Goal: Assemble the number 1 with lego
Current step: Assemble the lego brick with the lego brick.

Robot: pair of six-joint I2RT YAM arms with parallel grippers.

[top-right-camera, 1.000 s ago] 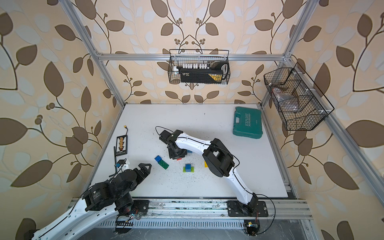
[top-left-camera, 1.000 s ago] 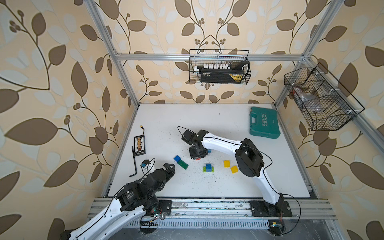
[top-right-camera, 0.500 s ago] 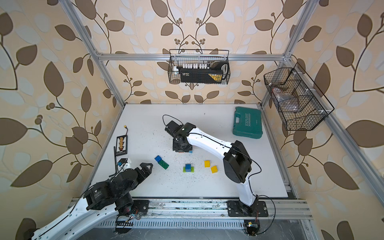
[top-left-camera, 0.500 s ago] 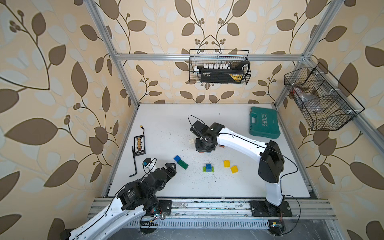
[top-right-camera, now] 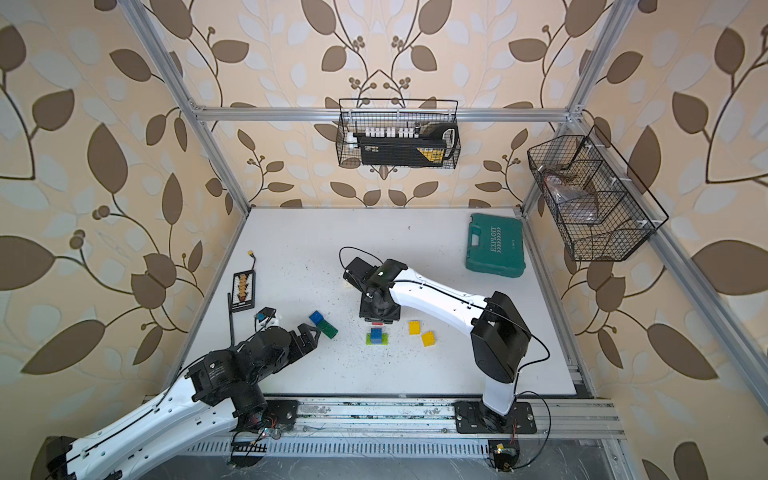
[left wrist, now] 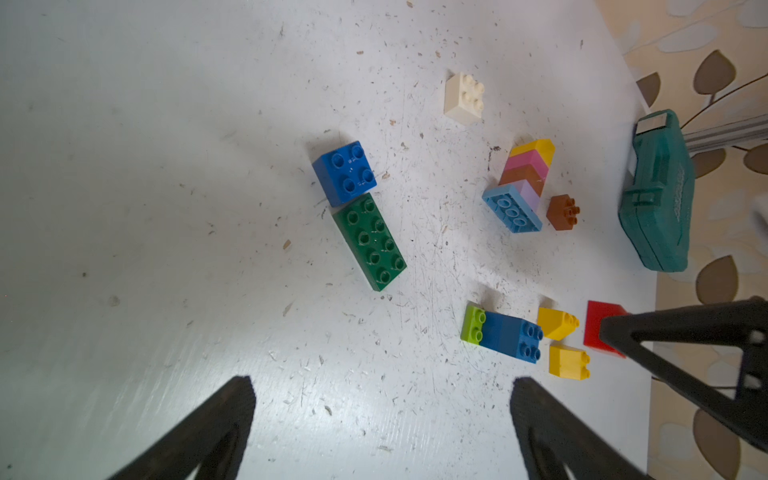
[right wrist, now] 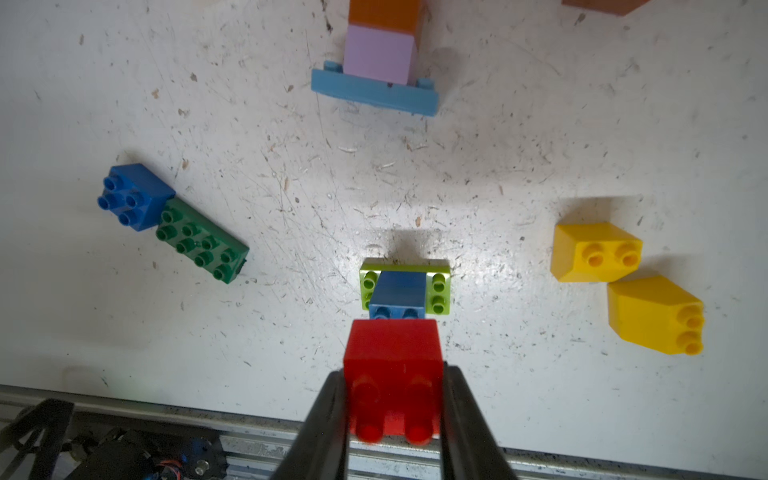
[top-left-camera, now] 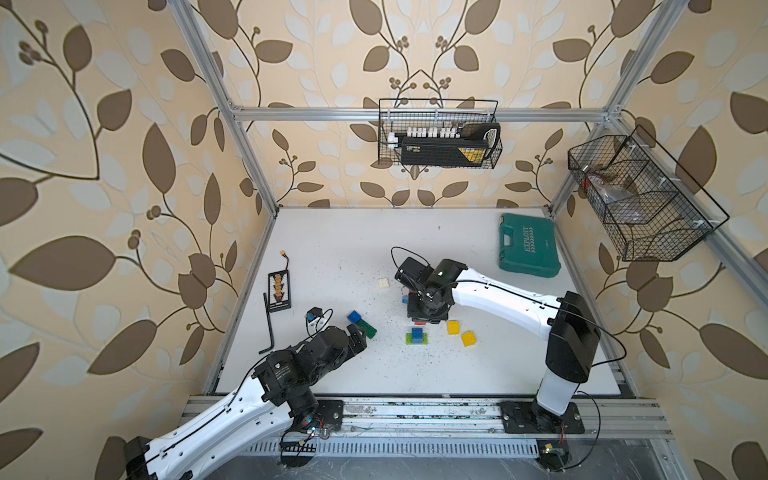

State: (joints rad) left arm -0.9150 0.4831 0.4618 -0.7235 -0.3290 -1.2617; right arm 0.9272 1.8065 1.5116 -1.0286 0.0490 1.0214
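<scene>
Nearest the front rail, the left end effector (left wrist: 380,390) hangs over the worktop (top-left-camera: 332,232) with its jaws spread wide and nothing between them. Just beyond it a green long brick (left wrist: 370,245) lies touching a blue square brick (left wrist: 344,172). Toward the middle, a stacked blue brick (right wrist: 397,289) sits studs-up on a lime long brick (right wrist: 438,291), with two yellow bricks (right wrist: 594,249) near it. Just past that stack the right end effector (right wrist: 392,374) grips a red brick (right wrist: 392,349) by its sides, studs up and clear of the worktop. Farther on, a pastel column (left wrist: 525,166) of lilac, brown, pink and yellow is joined to a light-blue long brick (left wrist: 513,208), apparently lying on its side. A brown brick (left wrist: 563,212) and a white brick (left wrist: 463,97) lie loose, and a teal case (top-left-camera: 528,245) sits at the far corner.

The step in hand looks like carrying the red brick to the blue-on-lime stack, to build up the stroke of the 1. The next move calls for squaring red over the blue studs, then pressing straight down, since nothing braces that stack.
</scene>
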